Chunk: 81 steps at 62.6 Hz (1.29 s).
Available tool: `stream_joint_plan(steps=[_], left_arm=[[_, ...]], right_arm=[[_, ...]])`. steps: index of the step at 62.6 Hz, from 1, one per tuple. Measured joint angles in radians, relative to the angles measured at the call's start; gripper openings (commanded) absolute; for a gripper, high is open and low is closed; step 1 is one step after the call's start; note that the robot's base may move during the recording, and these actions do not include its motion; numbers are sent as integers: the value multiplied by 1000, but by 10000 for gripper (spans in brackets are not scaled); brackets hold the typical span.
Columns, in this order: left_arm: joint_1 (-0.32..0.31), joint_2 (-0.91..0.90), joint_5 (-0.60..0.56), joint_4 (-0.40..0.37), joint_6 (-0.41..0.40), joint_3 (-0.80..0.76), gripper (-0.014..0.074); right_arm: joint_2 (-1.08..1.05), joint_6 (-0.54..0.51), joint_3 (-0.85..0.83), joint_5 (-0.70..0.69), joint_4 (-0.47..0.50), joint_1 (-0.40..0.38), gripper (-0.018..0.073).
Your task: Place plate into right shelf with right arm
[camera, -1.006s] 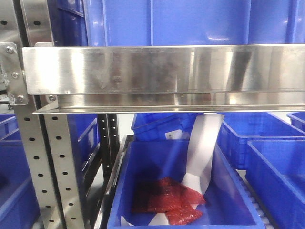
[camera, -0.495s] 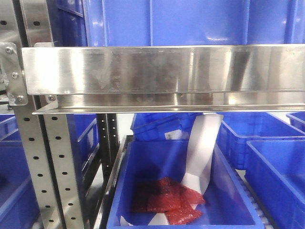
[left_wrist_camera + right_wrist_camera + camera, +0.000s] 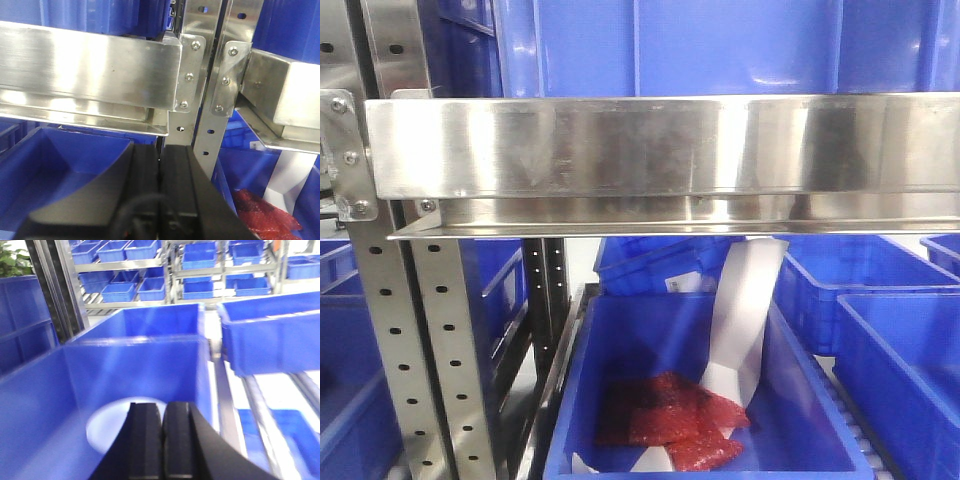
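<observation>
In the right wrist view, the plate point(image 3: 107, 427) lies flat on the floor of a blue bin point(image 3: 150, 335) on the shelf point(image 3: 650, 150), directly below and ahead of the right gripper point(image 3: 161, 412). The gripper's fingers are pressed together, holding nothing. The plate is white, round and partly hidden. The left gripper point(image 3: 160, 155) is also closed and empty.

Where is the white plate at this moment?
The right wrist view shows the plate lying flat on the floor of a blue bin, just beyond the shut right hand, which hides its near edge.
</observation>
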Motion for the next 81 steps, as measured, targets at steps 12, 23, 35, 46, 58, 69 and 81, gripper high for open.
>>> stream_joint_plan(steps=[12, 23, 35, 46, 58, 69, 81], left_arm=[[0, 0, 0, 0, 0, 0, -128], [0, 0, 0, 0, 0, 0, -128], [0, 0, 0, 0, 0, 0, -128], [0, 0, 0, 0, 0, 0, -128], [0, 0, 0, 0, 0, 0, -128], [0, 0, 0, 0, 0, 0, -128], [0, 0, 0, 0, 0, 0, -128]], right_arm=[[-230, 0, 242, -46, -28, -2, 52], [-455, 0, 460, -61, -39, -2, 52], [-710, 0, 669, -54, -40, -2, 52], [-942, 0, 805, -42, -40, -2, 52], [-1110, 0, 860, 37, -41, -2, 52], [-1147, 0, 873, 53, -41, -2, 52], [-1148, 0, 873, 56, -41, -2, 52]])
